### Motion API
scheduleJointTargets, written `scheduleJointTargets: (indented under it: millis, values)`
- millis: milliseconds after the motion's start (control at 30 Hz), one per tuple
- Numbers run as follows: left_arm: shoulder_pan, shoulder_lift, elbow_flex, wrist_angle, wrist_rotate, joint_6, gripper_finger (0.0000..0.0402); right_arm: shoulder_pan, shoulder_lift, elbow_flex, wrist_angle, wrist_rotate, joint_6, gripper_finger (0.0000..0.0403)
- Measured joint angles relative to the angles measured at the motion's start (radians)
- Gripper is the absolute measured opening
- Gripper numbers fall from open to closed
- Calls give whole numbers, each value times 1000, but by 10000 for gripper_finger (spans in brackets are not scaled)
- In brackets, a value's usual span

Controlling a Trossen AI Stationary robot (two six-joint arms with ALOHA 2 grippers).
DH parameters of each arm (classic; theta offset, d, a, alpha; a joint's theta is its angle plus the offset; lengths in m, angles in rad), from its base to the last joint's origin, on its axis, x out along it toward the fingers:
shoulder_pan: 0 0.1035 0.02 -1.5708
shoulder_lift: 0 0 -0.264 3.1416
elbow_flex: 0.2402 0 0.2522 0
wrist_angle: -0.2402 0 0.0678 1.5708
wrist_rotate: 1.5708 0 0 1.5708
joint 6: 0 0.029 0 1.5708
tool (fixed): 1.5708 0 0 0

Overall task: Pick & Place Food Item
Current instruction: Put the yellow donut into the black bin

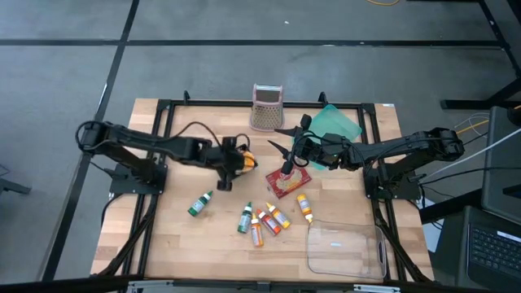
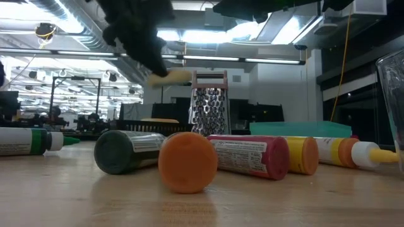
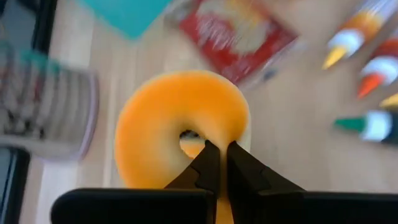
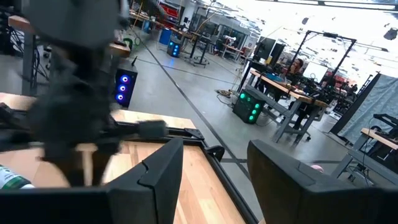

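Observation:
The food item is an orange ring-shaped bun or doughnut (image 3: 168,118) with a hole in its middle; it also shows at the table's middle in the high view (image 1: 247,161). My left gripper (image 3: 219,152) reaches in from the table's left (image 1: 234,159) and is shut on it. In the low view the bun shows as a tan edge (image 2: 170,77) well above the table. My right gripper (image 1: 285,140) hangs open just right of it, over a red packet (image 1: 286,181), touching nothing; its fingers (image 4: 161,174) stand wide apart. My left gripper pinches the bun's ring at the stretch beside the hole (image 3: 205,134), between its two nearly closed fingers (image 3: 239,168). The fingers come from the table's left. The bun is lifted clear of the table, its flat face turned toward the wrist camera.
A metal grater (image 1: 266,106) stands at the far edge, with a teal plastic tray to its right. Several sauce bottles (image 1: 269,218) lie near the front middle, a green one (image 1: 199,203) farther left. A clear container (image 1: 346,248) sits front right.

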Motion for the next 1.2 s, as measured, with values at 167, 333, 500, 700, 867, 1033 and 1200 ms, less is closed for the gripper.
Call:
scheduleJointTargets:
  millis: [167, 333, 500, 700, 867, 1033, 1200]
  values:
    - [98, 14, -24, -28, 84, 20, 7, 0, 0, 0, 6, -5, 0, 178]
    - [170, 38, -26, -33, 172, 57, 10, 0, 0, 0, 5, -8, 0, 178]
    - [211, 77, -26, -15, 246, 65, 8, 0, 0, 0, 6, -23, 0, 178]
    - [212, 142, -26, 2, 268, 70, 10, 0, 0, 0, 5, -23, 0, 178]
    - [212, 166, -25, 12, 293, 71, 9, 0, 0, 0, 2, -23, 0, 178]
    - [212, 154, -25, 15, 286, 71, 25, 0, 0, 0, -1, -23, -1, 178]
    - [211, 149, -25, 2, 304, 69, 70, 0, 0, 0, -2, -23, -1, 178]
